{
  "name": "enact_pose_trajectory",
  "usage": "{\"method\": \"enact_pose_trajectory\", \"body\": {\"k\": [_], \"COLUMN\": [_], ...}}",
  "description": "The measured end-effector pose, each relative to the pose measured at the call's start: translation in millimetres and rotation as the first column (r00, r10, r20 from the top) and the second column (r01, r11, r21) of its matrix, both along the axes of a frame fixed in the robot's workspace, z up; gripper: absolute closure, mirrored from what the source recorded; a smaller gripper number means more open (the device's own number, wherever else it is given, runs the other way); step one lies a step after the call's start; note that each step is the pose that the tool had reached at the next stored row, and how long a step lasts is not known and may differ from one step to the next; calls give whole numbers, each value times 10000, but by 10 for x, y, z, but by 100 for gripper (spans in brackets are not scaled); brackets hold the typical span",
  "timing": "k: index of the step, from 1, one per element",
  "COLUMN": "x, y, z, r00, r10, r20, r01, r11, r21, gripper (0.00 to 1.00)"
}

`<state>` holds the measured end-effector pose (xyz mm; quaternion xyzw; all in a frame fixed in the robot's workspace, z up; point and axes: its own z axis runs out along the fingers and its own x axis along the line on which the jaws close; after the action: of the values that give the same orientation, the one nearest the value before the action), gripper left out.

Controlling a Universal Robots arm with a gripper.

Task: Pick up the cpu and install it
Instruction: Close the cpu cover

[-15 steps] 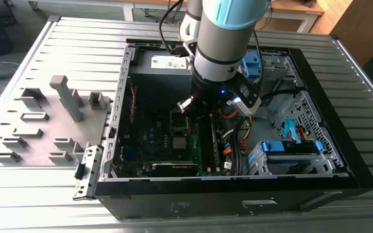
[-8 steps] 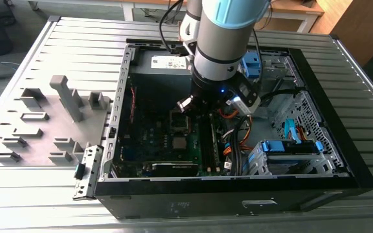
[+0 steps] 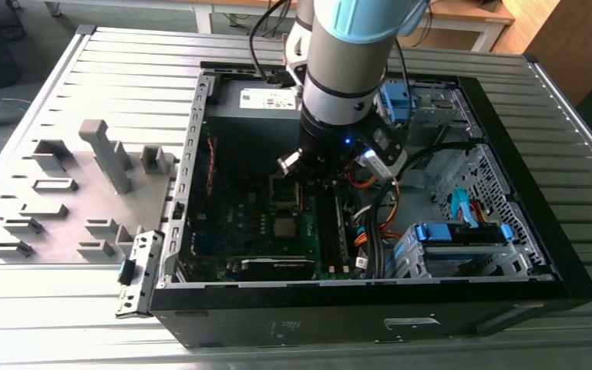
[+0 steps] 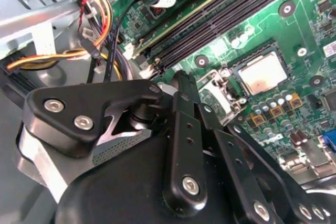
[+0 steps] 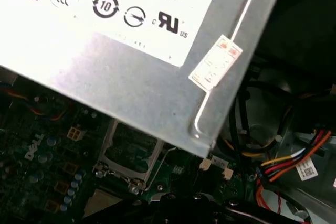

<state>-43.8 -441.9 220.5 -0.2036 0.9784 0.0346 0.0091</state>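
The cpu (image 4: 261,74) is a small square chip with a tan-grey metal face. It lies flat in its socket on the green motherboard (image 4: 310,35), apart from the gripper. The socket's metal load plate (image 4: 216,92) (image 5: 128,150) stands swung open beside it. My gripper (image 4: 182,83) (image 3: 320,176) hangs low inside the open computer case (image 3: 188,154), close above the board, just beside the socket. It holds nothing that I can see. Its black body hides the board beneath it in the second wrist view.
The grey power-supply box (image 5: 131,77) (image 3: 265,99) sits close behind the gripper. Bundled cables (image 4: 89,19) (image 3: 378,208) and black memory slots (image 4: 226,19) flank the socket. Blue drive cages (image 3: 461,235) fill the case's right. Grey plastic fixtures (image 3: 70,200) stand at the exterior view's left.
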Motion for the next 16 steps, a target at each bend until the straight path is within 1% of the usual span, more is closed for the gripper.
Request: {"method": "enact_pose_trajectory", "body": {"k": [3, 5, 8, 10, 12, 13, 16], "x": [-8, -8, -9, -9, -9, -9, -8], "y": [8, 16, 19, 19, 19, 20, 31], "z": [-40, -62, -74, -76, -78, -78, -79], "r00": [10000, 9999, 9986, 9965, 9949, 9944, 9933], "r10": [7, 114, 530, 833, 1011, 1052, 1154], "r20": [1, 2, 1, 0, 3, 2, 11], "r01": [-7, -114, -530, -833, -1011, -1052, -1154], "r11": [10000, 9999, 9986, 9965, 9949, 9944, 9933], "r21": [6, 7, 5, 4, 7, 14, 91], "gripper": [89, 89, 89, 89, 89, 89, 89]}}
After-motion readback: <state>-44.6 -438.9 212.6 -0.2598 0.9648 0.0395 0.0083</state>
